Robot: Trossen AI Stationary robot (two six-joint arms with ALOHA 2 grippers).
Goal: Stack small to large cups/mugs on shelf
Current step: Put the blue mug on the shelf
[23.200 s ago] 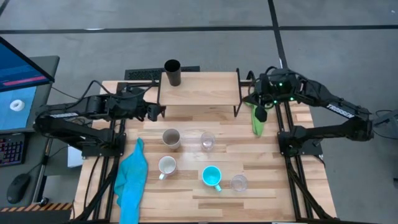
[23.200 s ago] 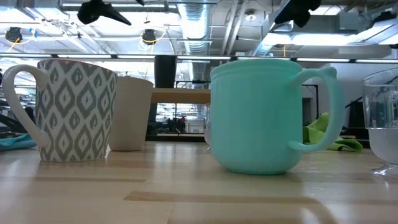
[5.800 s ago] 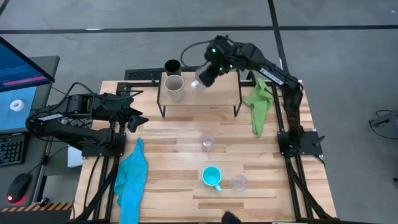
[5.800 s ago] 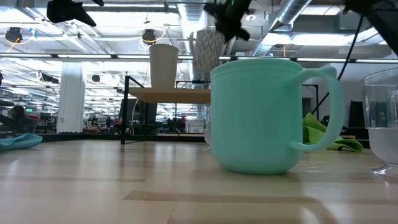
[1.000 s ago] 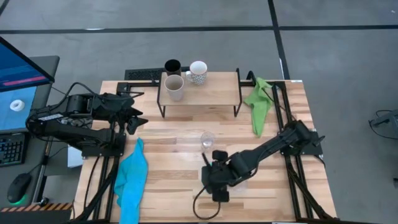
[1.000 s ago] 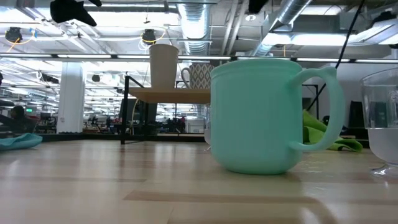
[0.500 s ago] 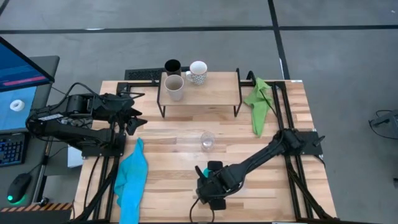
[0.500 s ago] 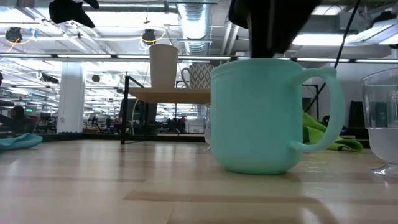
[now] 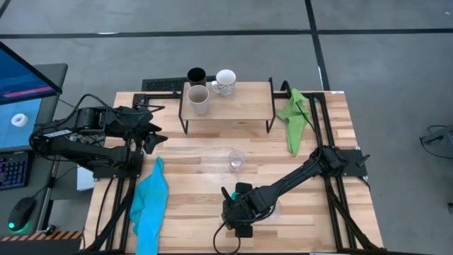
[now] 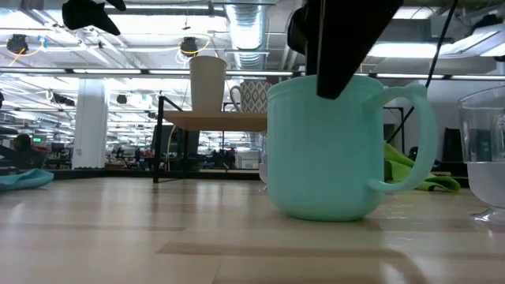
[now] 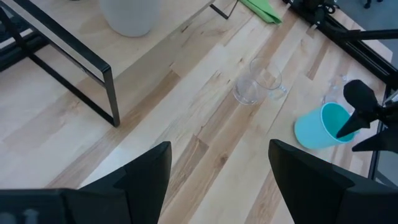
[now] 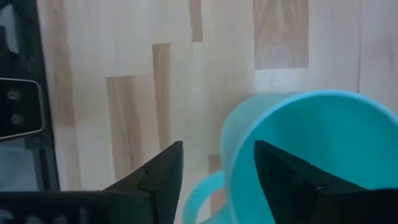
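Right gripper at the cyan mug, lower centre of the high view.
Its parted fingers straddle the mug's rim, not yet clenched. Black tumbler, beige cup and white mug stand on the shelf, upper centre; left gripper waits released at left.

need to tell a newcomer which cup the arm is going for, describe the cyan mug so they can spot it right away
Start at the shelf at the table's far edge, then come toward the near edge past the first clear glass. The cyan mug stands there under the right gripper, whose open fingers straddle its rim. It is the only cyan, handled cup off the shelf.
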